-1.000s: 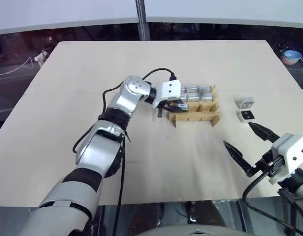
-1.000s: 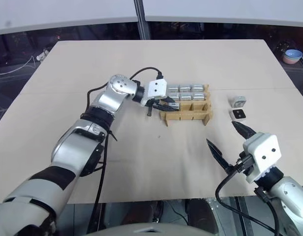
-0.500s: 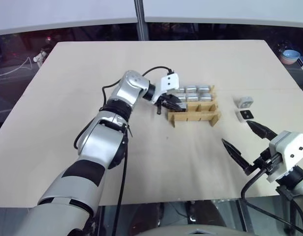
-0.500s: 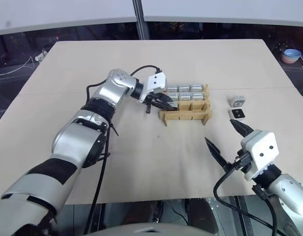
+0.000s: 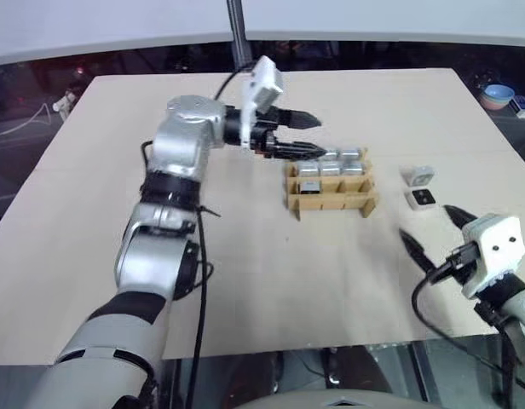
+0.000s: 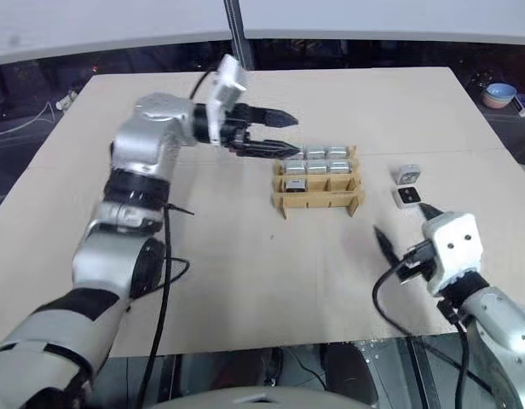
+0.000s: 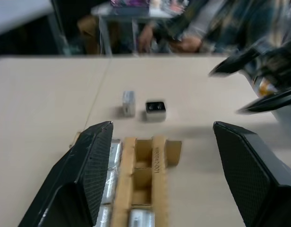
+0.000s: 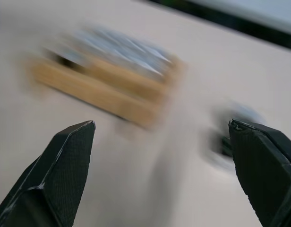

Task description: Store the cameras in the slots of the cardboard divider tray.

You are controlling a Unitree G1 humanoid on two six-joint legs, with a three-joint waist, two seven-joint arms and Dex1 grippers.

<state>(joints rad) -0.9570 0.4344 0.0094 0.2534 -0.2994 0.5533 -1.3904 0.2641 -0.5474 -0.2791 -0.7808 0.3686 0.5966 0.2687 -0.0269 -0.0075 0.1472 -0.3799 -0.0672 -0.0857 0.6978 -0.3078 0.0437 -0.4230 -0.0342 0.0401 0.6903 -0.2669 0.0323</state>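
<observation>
Cardboard divider tray (image 5: 331, 189) sits below spread, empty left fingers (image 5: 303, 119); right fingers (image 5: 414, 248) spread too.

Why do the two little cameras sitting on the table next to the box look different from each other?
The farther silver-white boxy camera stands tipped up, its pale silver-grey casing facing the robot; the nearer silver-white boxy camera lies flat with its black square lens face pointing up. The farther one shows mostly pale casing, the nearer mostly black. Both sit on the beige table, outside the brown cardboard divider tray, side by side but apart.
</observation>
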